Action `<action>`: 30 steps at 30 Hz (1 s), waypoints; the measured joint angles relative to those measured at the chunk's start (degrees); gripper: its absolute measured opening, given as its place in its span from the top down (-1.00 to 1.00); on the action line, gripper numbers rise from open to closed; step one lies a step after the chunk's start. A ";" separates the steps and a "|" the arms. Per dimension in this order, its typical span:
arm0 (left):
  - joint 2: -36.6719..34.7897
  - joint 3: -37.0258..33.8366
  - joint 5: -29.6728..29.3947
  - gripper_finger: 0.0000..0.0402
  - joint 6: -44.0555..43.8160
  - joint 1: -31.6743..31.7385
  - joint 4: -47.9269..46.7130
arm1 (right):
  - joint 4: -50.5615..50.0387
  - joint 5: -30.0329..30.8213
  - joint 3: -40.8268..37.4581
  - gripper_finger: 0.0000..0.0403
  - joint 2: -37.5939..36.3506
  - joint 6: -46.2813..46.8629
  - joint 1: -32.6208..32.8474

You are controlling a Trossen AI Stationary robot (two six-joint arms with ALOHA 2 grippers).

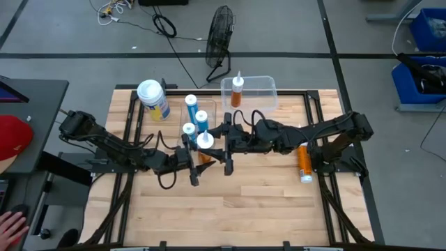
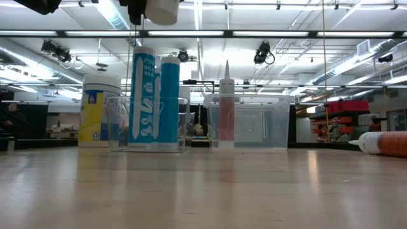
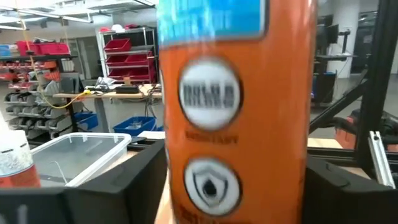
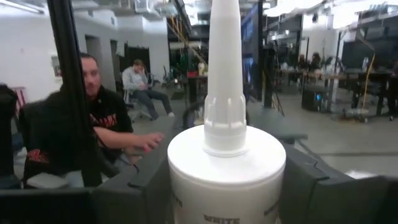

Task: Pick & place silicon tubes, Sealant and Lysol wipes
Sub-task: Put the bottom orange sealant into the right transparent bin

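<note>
An orange sealant tube (image 3: 235,124) with a white nozzle top (image 4: 225,81) stands upright, lifted high between both arms (image 1: 204,143); its lower end shows at the top of the low view (image 2: 162,9). My right gripper (image 1: 217,143) is shut on it and my left gripper is opening around it, from opposite sides. The Lysol wipes canister (image 1: 153,99) stands on its base at the far left (image 2: 98,111). Blue silicone tubes (image 1: 195,115) stand in a clear container (image 2: 152,95). Another orange tube (image 1: 237,90) stands in a clear bin (image 1: 261,87). My left gripper is letting go of the tube's orange body (image 3: 186,186) between its two fingers (image 3: 134,180), coming level from the table's left. The tube stands upright, clear of the table. My right gripper pinches the tube's white upper end (image 4: 186,180), just under the nozzle, between its two fingers (image 4: 140,183). It comes level from the table's right.
A third orange tube (image 1: 304,162) lies on its side at the table's right (image 2: 385,143). A fan (image 1: 219,38) stands beyond the far edge. A person's hand (image 1: 10,223) shows at the near left. People (image 4: 93,124) sit in the room behind.
</note>
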 joint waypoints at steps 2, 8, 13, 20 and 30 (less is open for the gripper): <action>0.00 0.00 -0.56 -0.43 0.02 0.01 0.24 | -0.56 1.49 -0.03 -0.02 0.02 0.41 0.17; -0.02 0.00 -1.26 -0.50 0.22 -0.01 1.84 | -0.85 4.08 -0.01 -0.02 -0.03 0.20 1.01; -0.02 0.00 -1.56 -0.51 0.22 -0.02 1.82 | -1.06 6.14 -0.01 -0.02 -0.05 -0.60 1.22; -0.17 0.00 -4.51 -0.51 1.27 -0.04 2.16 | -2.12 12.12 0.03 -0.02 -1.09 -2.44 2.73; -0.17 -0.02 -6.08 -0.51 0.54 -0.10 3.46 | -7.40 24.91 0.18 -0.02 -3.31 -4.04 6.97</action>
